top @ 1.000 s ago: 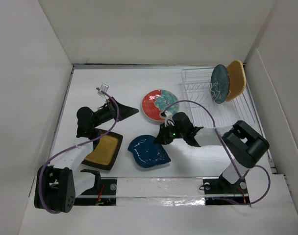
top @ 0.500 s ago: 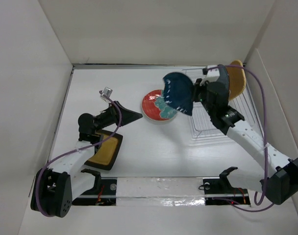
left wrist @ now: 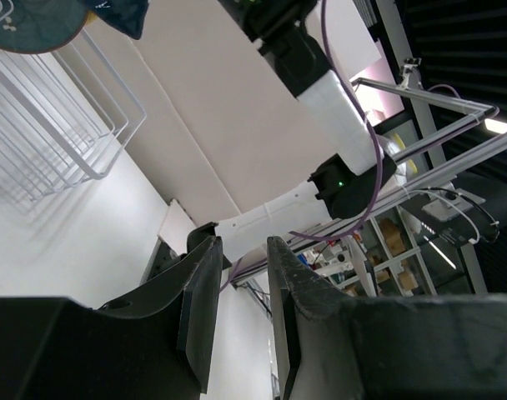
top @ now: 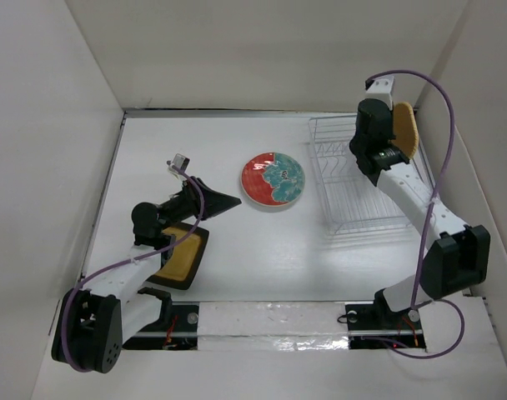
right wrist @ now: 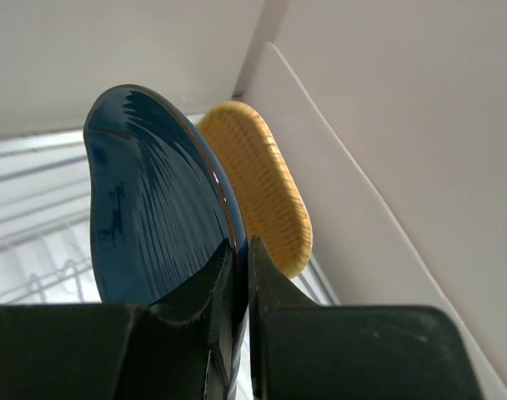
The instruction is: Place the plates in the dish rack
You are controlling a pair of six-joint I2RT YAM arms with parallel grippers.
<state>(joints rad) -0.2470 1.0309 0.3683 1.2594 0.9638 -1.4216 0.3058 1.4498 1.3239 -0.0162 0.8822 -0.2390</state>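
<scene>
My right gripper (right wrist: 238, 250) is shut on the rim of the dark blue leaf-shaped plate (right wrist: 153, 208) and holds it upright right beside the orange plate (right wrist: 266, 183), over the white wire dish rack (top: 353, 200). In the top view the right wrist (top: 373, 137) hides the blue plate and the teal plate. The orange plate (top: 404, 132) stands at the rack's far end. The teal plate (left wrist: 24, 21) shows above the rack wires (left wrist: 45, 125) in the left wrist view. The red-and-teal plate (top: 273, 179) lies flat mid-table. The mustard plate (top: 178, 254) lies under my left arm. My left gripper (top: 224, 200) is open and empty.
White walls close the table at the back, left and right; the right wall (right wrist: 387, 125) runs close behind the orange plate. The arm bases sit on a strip (top: 270, 321) along the near edge.
My right arm lifted the dark blue plate off the table and swung it right and back to the rack's far end, beside the orange plate. The left arm has barely moved.
</scene>
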